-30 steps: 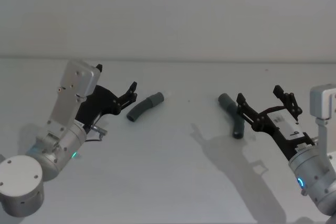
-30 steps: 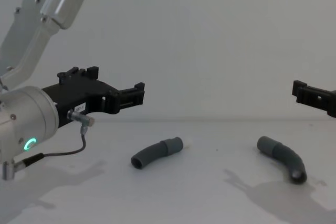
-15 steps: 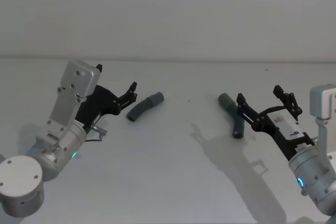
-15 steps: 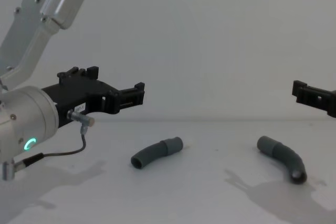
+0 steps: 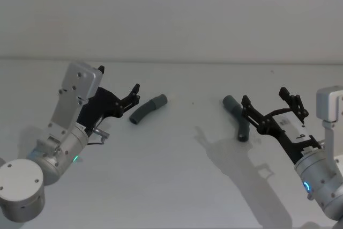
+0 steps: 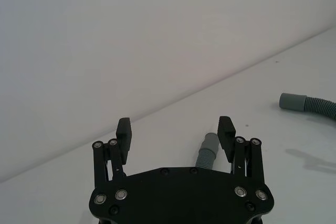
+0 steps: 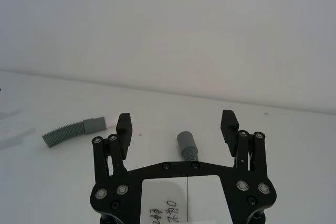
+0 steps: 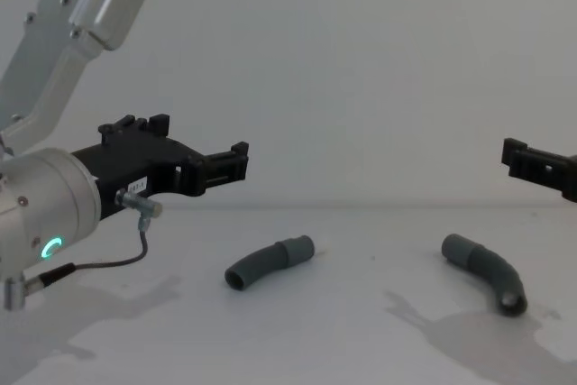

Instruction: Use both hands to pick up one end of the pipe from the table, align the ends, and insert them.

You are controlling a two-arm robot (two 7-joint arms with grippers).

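In the left of the frame the left gripper (image 6: 175,129) hangs wide open and empty beside one pipe piece (image 5: 147,109) on the table (image 5: 177,181), while at right the right gripper (image 7: 177,121), equally spread, seemingly hovers over the other pipe piece (image 5: 238,119).

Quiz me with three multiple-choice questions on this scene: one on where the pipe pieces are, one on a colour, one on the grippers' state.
1. Where are the pipe pieces?
A. Both on the table
B. Both held
C. One held, one lying

2. What colour are their cuffs?
A. Red
B. Lighter grey
C. White

3. How are the left gripper and right gripper?
A. Both shut
B. Left shut, right open
C. Both open

Answers: 1 A, each piece lies on the table, clear of the grippers. 2 B, the cuffs are paler than the dark tubes. 3 C, each wrist view shows jaws spread with nothing gripped.
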